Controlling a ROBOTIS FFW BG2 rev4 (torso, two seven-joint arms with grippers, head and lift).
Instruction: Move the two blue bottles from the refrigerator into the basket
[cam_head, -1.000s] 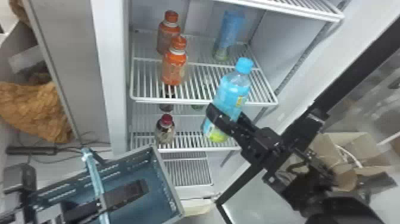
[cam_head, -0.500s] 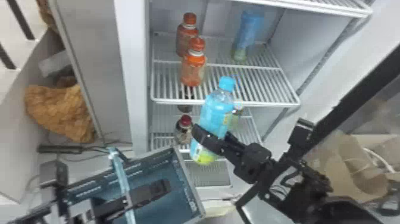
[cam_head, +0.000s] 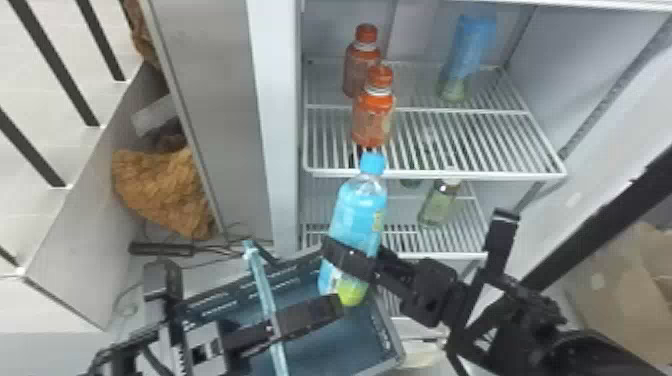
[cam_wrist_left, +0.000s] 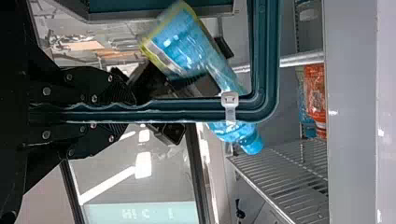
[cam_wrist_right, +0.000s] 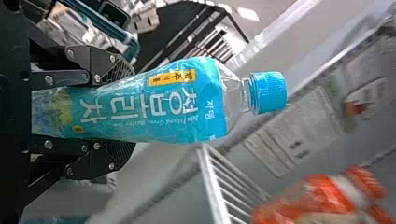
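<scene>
In the head view my right gripper (cam_head: 350, 257) is shut around the lower half of a blue bottle (cam_head: 357, 215), tilted cap up, in front of the fridge and over the basket's back right part. The right wrist view has the bottle (cam_wrist_right: 177, 102) between both fingers of my right gripper (cam_wrist_right: 128, 112). The other blue bottle (cam_head: 470, 47) stands at the back right of the upper shelf. My left gripper (cam_head: 295, 320) is shut on the handle of the teal basket (cam_head: 387, 335); in the left wrist view that gripper (cam_wrist_left: 128, 109) clamps the handle (cam_wrist_left: 187, 110).
Two orange bottles (cam_head: 372, 117) stand at the left of the upper wire shelf (cam_head: 475, 145). A greenish bottle (cam_head: 439, 202) is on the shelf below. The fridge's left wall edge (cam_head: 277, 125) rises behind the basket; cardboard (cam_head: 620, 280) lies at the right.
My right gripper has carried the blue bottle left and down, away from the shelves to above the basket. The head view has shifted left. My left gripper still holds the handle.
</scene>
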